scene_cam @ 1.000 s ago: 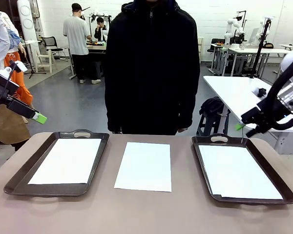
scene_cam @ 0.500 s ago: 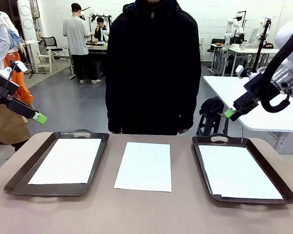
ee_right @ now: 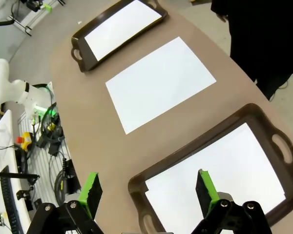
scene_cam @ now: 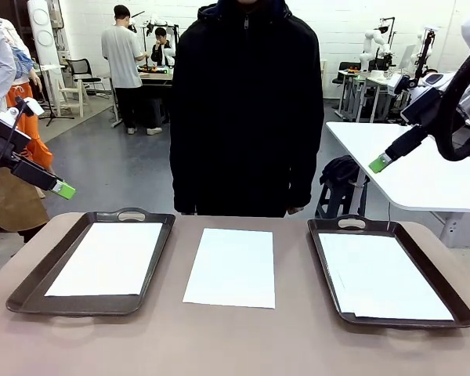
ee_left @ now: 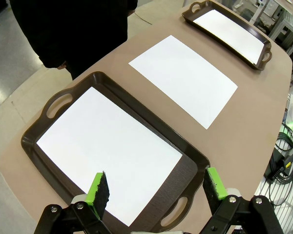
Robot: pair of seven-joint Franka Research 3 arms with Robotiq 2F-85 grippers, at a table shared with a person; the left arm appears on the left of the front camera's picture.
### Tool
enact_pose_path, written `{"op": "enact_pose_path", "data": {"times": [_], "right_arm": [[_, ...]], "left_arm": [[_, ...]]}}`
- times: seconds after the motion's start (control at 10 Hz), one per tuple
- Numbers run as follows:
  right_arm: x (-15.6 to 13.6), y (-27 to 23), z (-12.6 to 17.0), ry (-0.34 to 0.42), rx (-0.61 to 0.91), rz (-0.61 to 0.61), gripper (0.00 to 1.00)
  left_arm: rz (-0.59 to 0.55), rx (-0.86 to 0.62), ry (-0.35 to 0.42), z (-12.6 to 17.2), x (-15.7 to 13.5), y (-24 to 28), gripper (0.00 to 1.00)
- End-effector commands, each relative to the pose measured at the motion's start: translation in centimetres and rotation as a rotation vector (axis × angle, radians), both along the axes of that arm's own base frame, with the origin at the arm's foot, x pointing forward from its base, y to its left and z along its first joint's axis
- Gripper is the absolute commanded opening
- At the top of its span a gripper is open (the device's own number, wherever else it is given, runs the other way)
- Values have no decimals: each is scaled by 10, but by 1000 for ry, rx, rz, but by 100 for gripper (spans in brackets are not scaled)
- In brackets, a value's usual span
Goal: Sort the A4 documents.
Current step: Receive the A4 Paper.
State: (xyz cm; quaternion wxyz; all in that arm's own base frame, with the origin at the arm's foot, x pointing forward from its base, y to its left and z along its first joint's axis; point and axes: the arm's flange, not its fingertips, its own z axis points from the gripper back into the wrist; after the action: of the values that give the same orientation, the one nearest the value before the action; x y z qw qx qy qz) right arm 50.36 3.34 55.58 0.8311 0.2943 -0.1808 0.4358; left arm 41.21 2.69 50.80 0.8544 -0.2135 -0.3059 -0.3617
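At least four white A4 documents lie flat. One sheet (scene_cam: pixel 231 266) rests bare on the table's middle, also seen from the wrists (ee_left: pixel 183 78) (ee_right: pixel 159 82). Another sheet (scene_cam: pixel 106 258) (ee_left: pixel 107 148) lies in the left dark tray (scene_cam: pixel 31 291). Two overlapping sheets lie in the right dark tray (scene_cam: pixel 446 282). My left gripper (scene_cam: pixel 63 189) (ee_left: pixel 156 192) hangs open and empty, high above the left tray's outer side. My right gripper (scene_cam: pixel 380 163) (ee_right: pixel 147 189) is open and empty, raised well above the right tray.
A person in a black jacket (scene_cam: pixel 245 110) stands at the table's far edge, behind the middle sheet. The brown table (scene_cam: pixel 235 345) has bare room along its front. Cables and equipment (ee_right: pixel 44 126) sit beside the table. A white table (scene_cam: pixel 407 168) stands behind my right arm.
My right arm has lifted up and back from just above the right tray's far end. The left arm, the sheets and the trays have stayed still.
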Motion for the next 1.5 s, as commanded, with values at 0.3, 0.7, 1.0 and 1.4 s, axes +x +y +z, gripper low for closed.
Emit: {"op": "enact_pose_path", "data": {"times": [0.3, 0.7, 1.0, 1.4], "right_arm": [[-17, -4, -12, -36, 55, 15, 100], [-27, -10, -9, -47, 72, 18, 100], [-23, -11, -2, -32, 42, 7, 100], [-23, -11, -2, -32, 42, 7, 100]], "left_arm": [[-6, 15, -3, -1, -1, 1, 100], [-6, 15, -3, -1, -1, 1, 100], [-6, 15, -3, -1, -1, 1, 100], [-6, 15, -3, -1, -1, 1, 100]]}}
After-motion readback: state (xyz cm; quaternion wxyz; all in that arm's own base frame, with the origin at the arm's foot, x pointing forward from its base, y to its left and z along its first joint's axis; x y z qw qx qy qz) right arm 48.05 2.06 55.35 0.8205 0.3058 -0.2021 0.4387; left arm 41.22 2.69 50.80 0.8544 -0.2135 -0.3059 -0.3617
